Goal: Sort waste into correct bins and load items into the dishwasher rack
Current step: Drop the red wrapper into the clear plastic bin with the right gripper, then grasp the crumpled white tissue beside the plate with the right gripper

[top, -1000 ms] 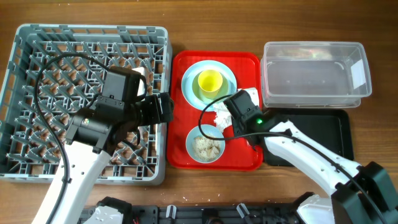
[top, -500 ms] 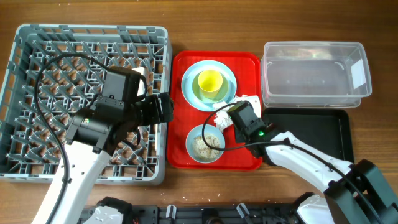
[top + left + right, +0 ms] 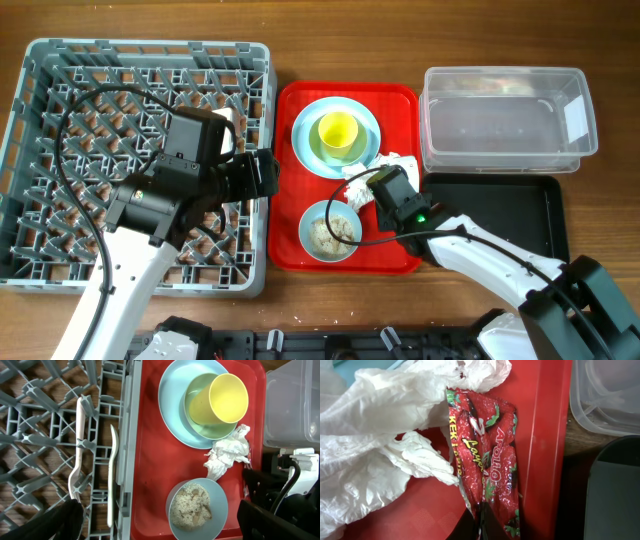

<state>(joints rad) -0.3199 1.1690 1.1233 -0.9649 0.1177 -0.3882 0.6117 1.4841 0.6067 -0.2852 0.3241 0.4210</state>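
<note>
Sorting waste seems the step in hand: the right gripper [image 3: 481, 524] pinches the lower end of the red-and-silver wrapper [image 3: 487, 460], lying on the red tray [image 3: 545, 425] against the napkin [image 3: 370, 440]. Next should come lifting it free, leaving the napkin, toward 1 bin. The left gripper [image 3: 160, 517] hangs open, empty, by the dishwasher rack [image 3: 45, 405].

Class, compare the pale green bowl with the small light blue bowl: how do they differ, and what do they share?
The pale green bowl rests on the blue plate; the small light blue bowl sits directly on the red tray. The green bowl holds a yellow cup; the blue bowl holds rice-like scraps. Both are round and upright.
</note>
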